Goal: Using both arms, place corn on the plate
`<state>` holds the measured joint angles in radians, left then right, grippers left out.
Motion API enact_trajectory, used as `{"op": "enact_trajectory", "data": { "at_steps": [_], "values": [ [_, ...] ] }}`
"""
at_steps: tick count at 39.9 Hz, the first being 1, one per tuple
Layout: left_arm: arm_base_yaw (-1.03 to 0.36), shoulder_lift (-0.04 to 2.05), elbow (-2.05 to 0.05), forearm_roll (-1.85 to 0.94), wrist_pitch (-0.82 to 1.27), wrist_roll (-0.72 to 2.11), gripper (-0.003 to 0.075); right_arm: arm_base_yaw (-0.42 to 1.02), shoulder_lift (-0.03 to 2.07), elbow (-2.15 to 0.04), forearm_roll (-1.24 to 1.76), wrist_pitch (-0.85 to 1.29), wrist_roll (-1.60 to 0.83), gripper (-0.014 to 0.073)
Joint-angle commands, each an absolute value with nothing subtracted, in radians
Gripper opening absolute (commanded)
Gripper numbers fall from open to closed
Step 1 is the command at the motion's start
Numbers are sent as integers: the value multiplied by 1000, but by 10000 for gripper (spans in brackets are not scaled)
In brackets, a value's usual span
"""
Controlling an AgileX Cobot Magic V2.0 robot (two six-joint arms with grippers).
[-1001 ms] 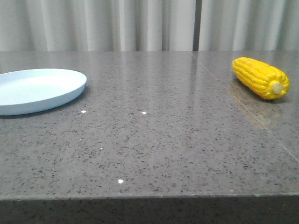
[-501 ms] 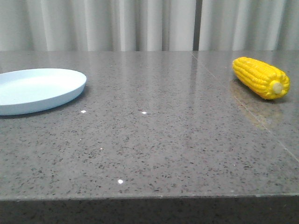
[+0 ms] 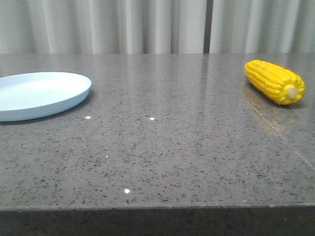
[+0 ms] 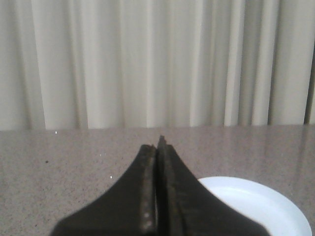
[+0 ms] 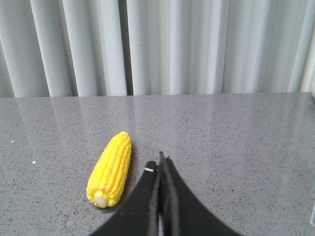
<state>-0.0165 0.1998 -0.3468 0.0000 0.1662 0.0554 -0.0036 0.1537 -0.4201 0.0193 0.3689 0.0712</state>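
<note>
— Granite-grey bench [image 3: 162,147], speckled, with open surface between its two things; its near edge runs along the bottom of the front view.

— And the corn [image 3: 274,81]?

— Far right, lying flat, stub end toward the camera. The right gripper [image 5: 161,162] is well away from it (jaws pressed together, holding nothing), not touching.

— The plate [image 3: 39,94]?

— Far left, nothing in it. The left gripper [image 4: 157,147] is well away from it, jaws likewise closed.

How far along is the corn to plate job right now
Nothing is done yet. The corn lies on the table's right side, the plate sits bare far left. Nothing is in hand: left gripper and right gripper have jaws shut, holding nothing. Grasping, carrying and placing remain.
</note>
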Motion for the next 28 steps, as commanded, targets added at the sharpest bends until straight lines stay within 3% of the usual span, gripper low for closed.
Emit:
{"op": "enact_trajectory", "data": {
  "at_steps": [1, 10, 13, 15, 22, 25, 28],
  "values": [
    [-18, 340, -440, 0, 134, 54, -20, -11, 279, -521, 26, 322, 67, -60],
    [-18, 454, -475, 0, 123, 54, -20, -10, 394, -570, 26, 311, 67, -53],
    [-18, 454, -475, 0, 117, 54, 10, -10, 394, -570, 26, 311, 67, 17],
    [-18, 454, -475, 0, 109, 54, 77, -10, 394, -570, 26, 311, 67, 95],
    [-18, 454, -475, 0, 66, 54, 549, -10, 394, -570, 26, 312, 67, 477],
    [-18, 454, -475, 0, 60, 54, 629, -10, 394, -570, 26, 312, 67, 586],
    [-18, 454, -475, 0, 62, 54, 622, -10, 394, -570, 26, 312, 67, 611]
  ]
}}
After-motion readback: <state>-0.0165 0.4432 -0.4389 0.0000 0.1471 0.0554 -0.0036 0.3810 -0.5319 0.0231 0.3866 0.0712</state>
